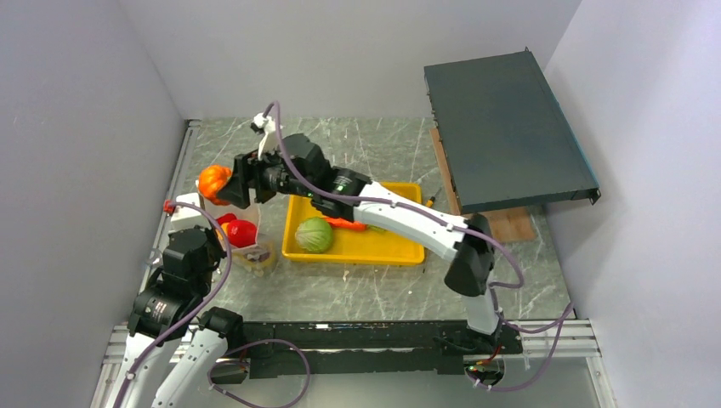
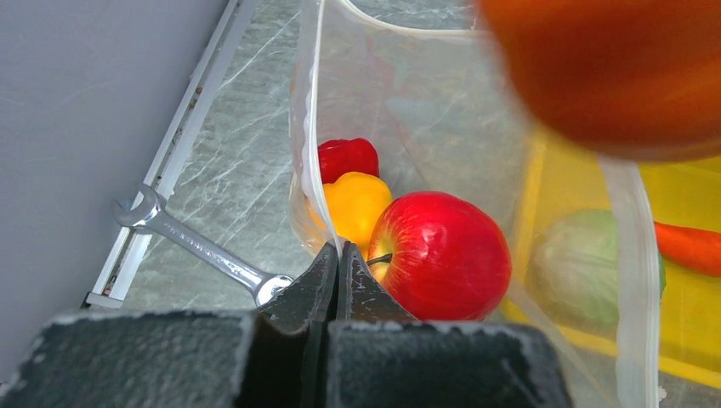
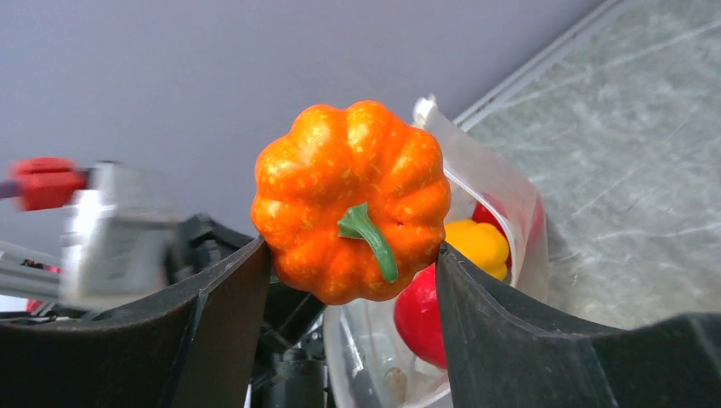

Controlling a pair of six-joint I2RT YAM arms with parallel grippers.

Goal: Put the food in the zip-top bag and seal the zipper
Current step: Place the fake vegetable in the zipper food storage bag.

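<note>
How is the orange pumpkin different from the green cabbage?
The pumpkin is orange and ribbed; the cabbage is green. The pumpkin is held up between the fingers of the right gripper; the cabbage lies in the yellow tray. Both are round toy vegetables, neither inside the zip-top bag.

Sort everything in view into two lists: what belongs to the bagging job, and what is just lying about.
Job: zip-top bag, orange pumpkin, red apple, yellow pepper, red pepper, green cabbage, carrot, yellow tray.
Lying about: wrench, dark flat case, wooden board.
</note>
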